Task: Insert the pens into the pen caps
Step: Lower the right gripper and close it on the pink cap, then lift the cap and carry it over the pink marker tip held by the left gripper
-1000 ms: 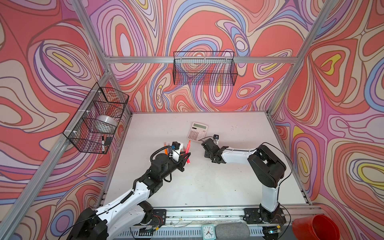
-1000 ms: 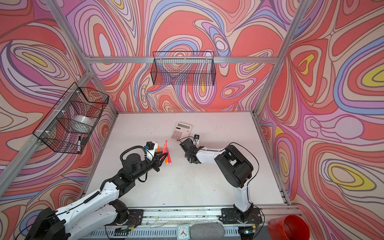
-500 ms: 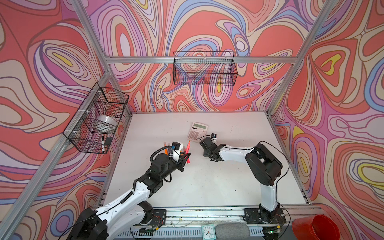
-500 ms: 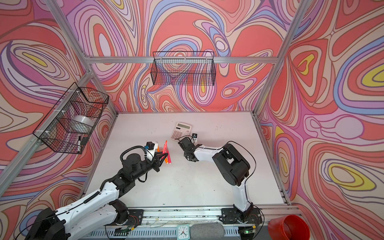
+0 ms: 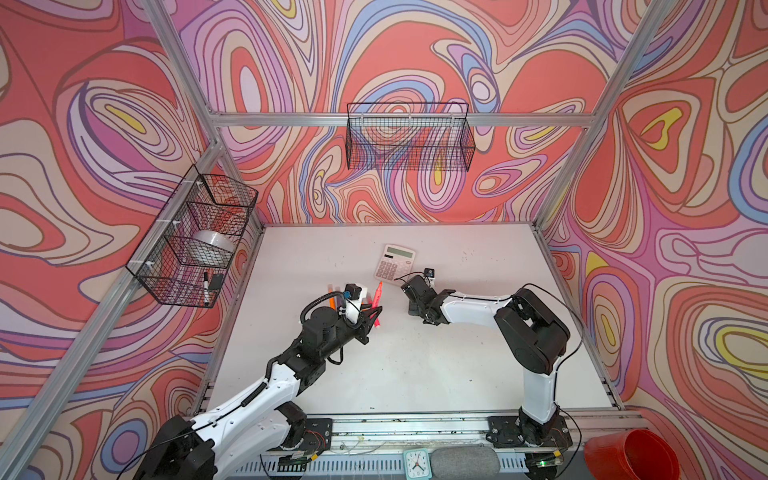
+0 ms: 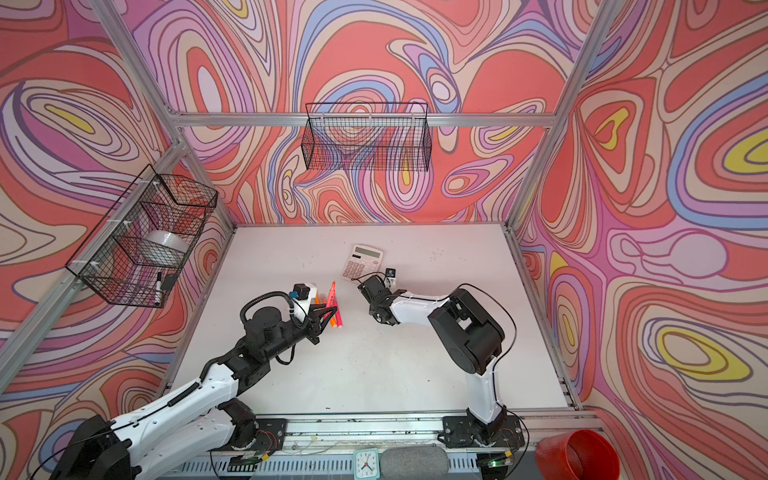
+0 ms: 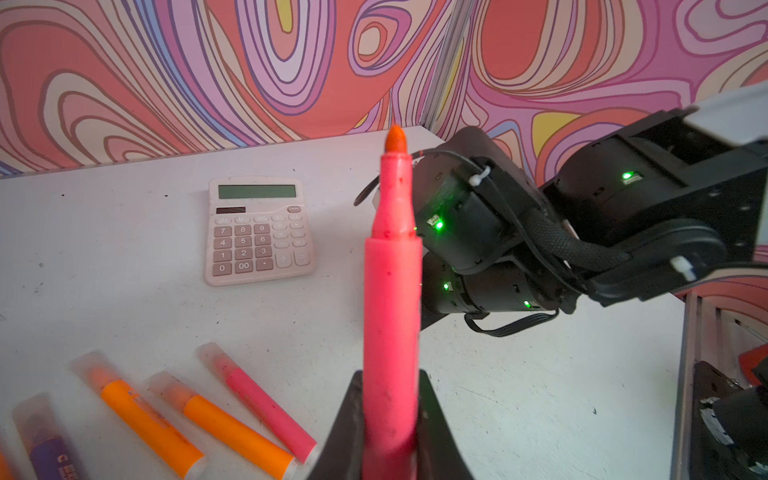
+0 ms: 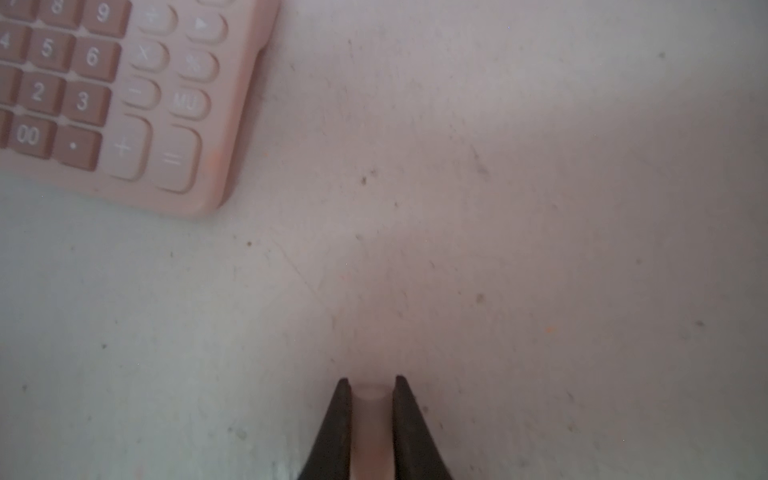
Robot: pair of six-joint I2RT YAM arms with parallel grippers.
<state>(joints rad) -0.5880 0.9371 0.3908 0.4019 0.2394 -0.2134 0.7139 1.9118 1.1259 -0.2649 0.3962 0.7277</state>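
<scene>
While left gripper (image 7: 390,380) clamps pink-red pen (image 7: 392,282), bare tip pointing far, right gripper (image 8: 370,382) pinched tight around translucent pen cap (image 8: 371,428), near-right of calculator (image 8: 174,124).

Closes the right gripper (image 8: 371,379) onto a translucent pen cap (image 8: 371,415), fingers (image 8: 336,424) wider apart a second ago. Stays near the calculator (image 5: 395,262).

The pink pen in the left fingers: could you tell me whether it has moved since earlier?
No. The pink pen still has its tip just short of the calculator, by its near corner.
</scene>
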